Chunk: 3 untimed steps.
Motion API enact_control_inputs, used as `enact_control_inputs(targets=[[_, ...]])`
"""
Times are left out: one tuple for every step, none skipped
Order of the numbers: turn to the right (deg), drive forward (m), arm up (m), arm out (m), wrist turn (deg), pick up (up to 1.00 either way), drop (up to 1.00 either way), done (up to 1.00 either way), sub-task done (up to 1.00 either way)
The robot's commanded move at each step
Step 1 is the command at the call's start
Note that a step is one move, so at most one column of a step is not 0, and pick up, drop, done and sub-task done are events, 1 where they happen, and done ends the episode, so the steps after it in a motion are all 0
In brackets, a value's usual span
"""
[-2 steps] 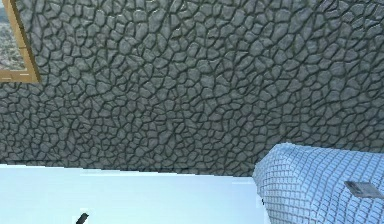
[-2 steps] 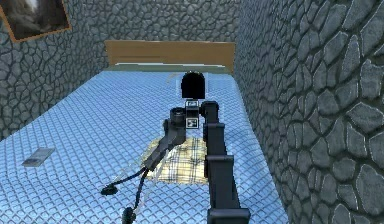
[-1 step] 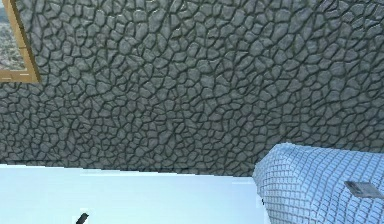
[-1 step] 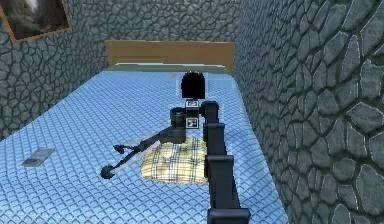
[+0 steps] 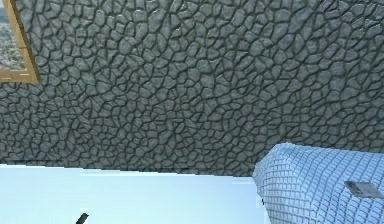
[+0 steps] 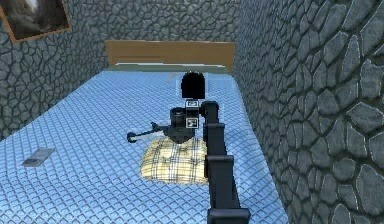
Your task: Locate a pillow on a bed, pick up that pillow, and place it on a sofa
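Bed [image 6: 95, 125], blue-quilted, stands between cobblestone walls [image 6: 320, 100].

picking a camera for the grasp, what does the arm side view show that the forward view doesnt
Arm side view: the arm stretched out over the bed, its end effector with a yellowish checked pillow lying on the cover just below it in the picture, and a wooden headboard. Whether it holds anything cannot be told.
Forward view: a pale flat surface along the bottom, under the wall.
Both: the blue quilted bed, a small grey flat thing on it, grey stone walls, and a framed picture on a wall.
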Motion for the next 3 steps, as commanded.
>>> enact_control_inputs(targets=[[0.0, 0.0, 0.0, 0.0, 45.0, 0.0, 0.0, 0.0, 0.0], [0.0, 0.0, 0.0, 0.0, 6.0, 0.0, 0.0, 0.0, 0.0], [0.0, 0.0, -0.3, 0.0, 0.0, 0.0, 0.0, 0.0, 0.0]])
